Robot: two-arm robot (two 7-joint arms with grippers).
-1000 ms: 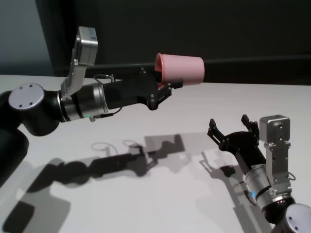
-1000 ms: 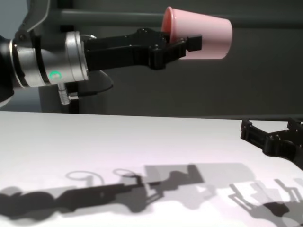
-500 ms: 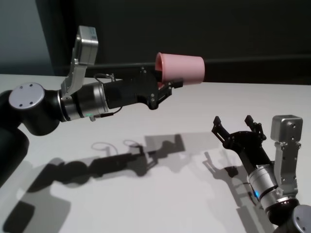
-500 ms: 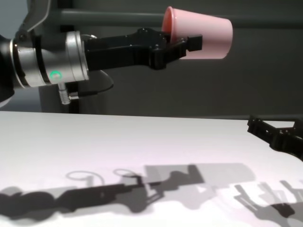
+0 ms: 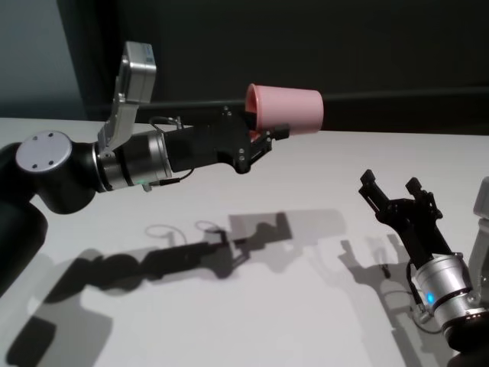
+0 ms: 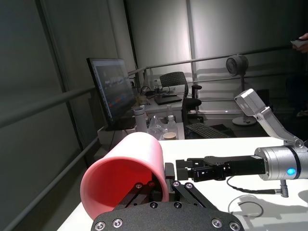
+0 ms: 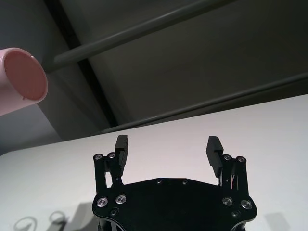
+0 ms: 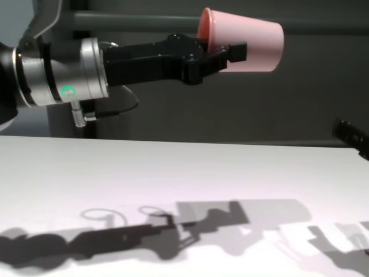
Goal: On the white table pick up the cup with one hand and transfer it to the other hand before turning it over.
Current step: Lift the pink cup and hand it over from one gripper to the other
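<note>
Currently I see the left gripper (image 5: 263, 140) high above the white surface (image 5: 306, 306), its jaws clamped on the rim of the pink cup (image 5: 286, 108), which lies on its side, mouth toward the arm. My right gripper (image 5: 397, 195) is moving lower down, well apart, jaws spread wide and empty, pointing well to the right of the cup.
</note>
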